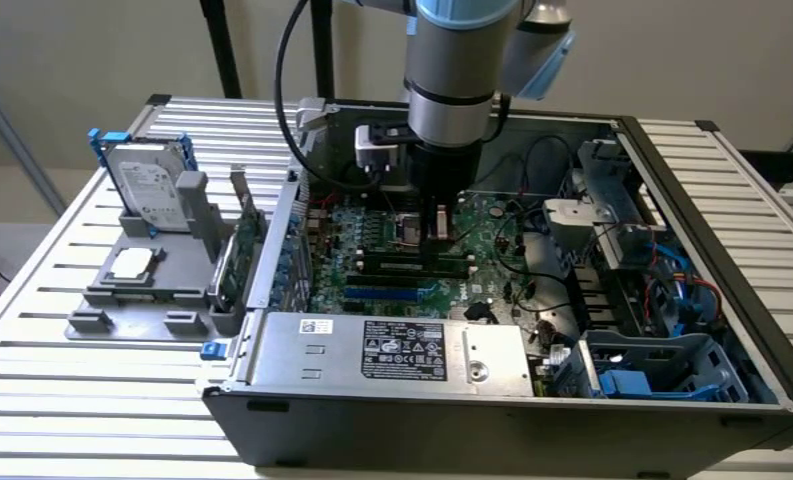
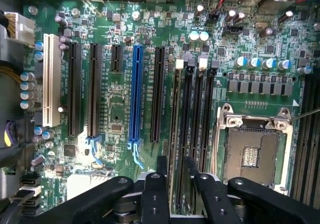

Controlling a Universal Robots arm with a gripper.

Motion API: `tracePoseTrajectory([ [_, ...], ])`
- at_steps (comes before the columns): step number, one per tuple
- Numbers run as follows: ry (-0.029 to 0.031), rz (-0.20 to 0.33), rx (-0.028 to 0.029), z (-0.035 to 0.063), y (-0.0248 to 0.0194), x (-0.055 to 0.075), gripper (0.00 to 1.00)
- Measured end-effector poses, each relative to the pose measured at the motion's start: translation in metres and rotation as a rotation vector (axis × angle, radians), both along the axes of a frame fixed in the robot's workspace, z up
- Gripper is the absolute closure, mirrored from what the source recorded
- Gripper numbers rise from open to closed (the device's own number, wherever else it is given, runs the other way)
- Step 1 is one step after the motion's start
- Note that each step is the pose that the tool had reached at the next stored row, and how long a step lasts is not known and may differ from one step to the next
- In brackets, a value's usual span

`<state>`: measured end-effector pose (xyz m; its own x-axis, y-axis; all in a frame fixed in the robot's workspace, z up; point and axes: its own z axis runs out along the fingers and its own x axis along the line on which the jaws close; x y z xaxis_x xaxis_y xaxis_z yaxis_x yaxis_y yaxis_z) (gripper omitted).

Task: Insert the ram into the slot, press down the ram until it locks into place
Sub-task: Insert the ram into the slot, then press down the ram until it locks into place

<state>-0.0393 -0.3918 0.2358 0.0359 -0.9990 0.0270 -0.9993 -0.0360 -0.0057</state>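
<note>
The ram (image 1: 399, 264) is a thin green stick lying along one of the black memory sockets (image 1: 430, 270) on the motherboard inside the open computer case. In the wrist view I look down on the ram (image 2: 175, 114) edge-on. It stands in the outermost black socket, beside the other sockets (image 2: 197, 114), and is as long as they are. My gripper (image 1: 439, 238) hangs straight down just above the middle of the stick. Its black fingers (image 2: 156, 194) are a narrow gap apart, and the gripper (image 2: 177, 165) straddles the line of the ram. Nothing is clamped between them.
An open CPU socket (image 2: 252, 154) lies close beside the memory sockets. A blue expansion slot (image 2: 134, 94) and a white one (image 2: 50, 79) lie on the other side. The power supply (image 1: 396, 350), cables (image 1: 543, 280) and drive cage (image 1: 650, 365) crowd the case. A hard drive (image 1: 149, 185) stands outside it.
</note>
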Motion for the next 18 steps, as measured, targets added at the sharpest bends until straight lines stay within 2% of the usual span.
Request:
tracePoseTrajectory([
  [5,0.0047,0.0,0.0046,0.006,-0.0001,-0.0045,0.72],
  [6,0.0049,0.0,0.0048,0.0067,-0.0001,-0.0047,0.74],
  [8,0.0049,0.0,0.0051,0.0067,-0.0001,-0.0048,0.87],
  [9,0.0049,0.0,0.0051,0.0067,-0.0001,-0.0047,0.89],
  [18,0.0049,0.0,0.0049,0.0068,-0.0001,-0.0048,0.89],
])
